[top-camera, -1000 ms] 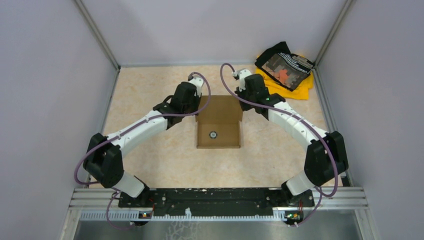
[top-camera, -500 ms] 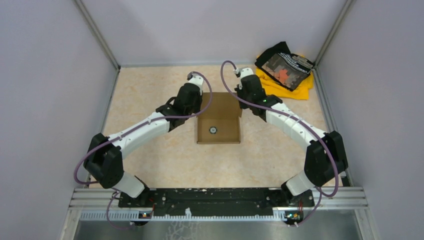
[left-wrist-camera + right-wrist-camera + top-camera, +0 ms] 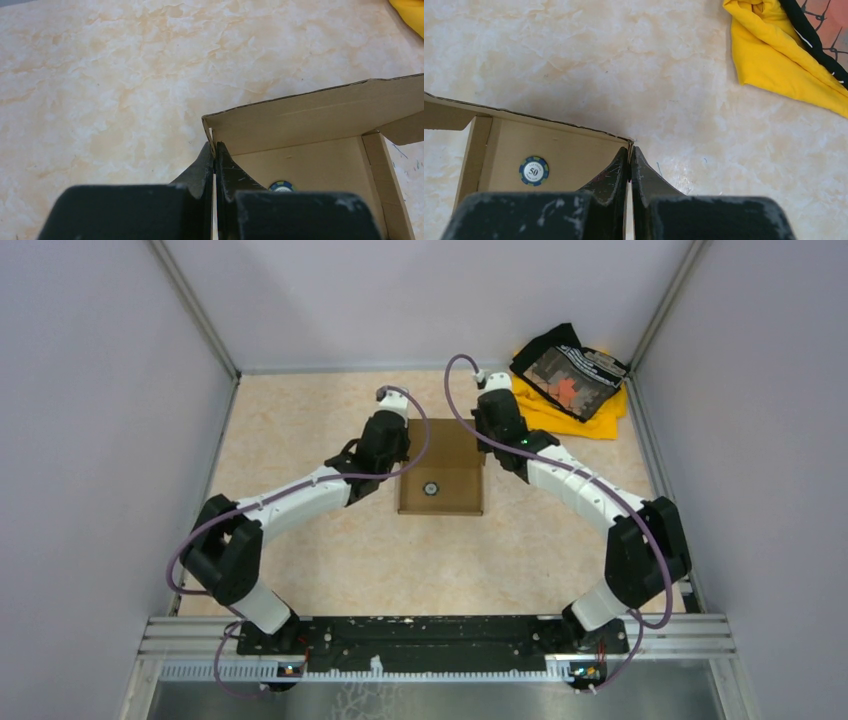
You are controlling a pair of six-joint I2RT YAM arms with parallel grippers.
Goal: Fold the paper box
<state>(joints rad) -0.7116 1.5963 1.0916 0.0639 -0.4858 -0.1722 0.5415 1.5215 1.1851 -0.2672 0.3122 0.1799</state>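
Nearest us, a metal rail point(image 3: 440, 632) carries both arm bases. From there the arms angle inward and meet at the paper box point(image 3: 440, 504). It sits open-topped on the counter point(image 3: 300, 430), roughly mid-counter and centred between the arms.

The left tool point(image 3: 215, 151) is closed tight, its fingers pinching the small flap at the left end of the box's raised back panel. The right tool point(image 3: 630, 151) is closed the same way on the flap at the panel's right end. Both wrists crowd the box's sides, and purple cables point(image 3: 455, 400) loop above them.

Inside the box a poker chip point(image 3: 533, 171) marked 50 lies flat on the floor, apart from the walls. Small corner flaps are turned inward at the far side. Between the tools the box's back panel rises, leaning away.

Farther off, in the far right corner, is a yellow cloth point(image 3: 774, 65) with a black printed cloth point(image 3: 570, 368) on top. Both are well apart from the box, beyond the right wrist. Plain walls close in the counter.
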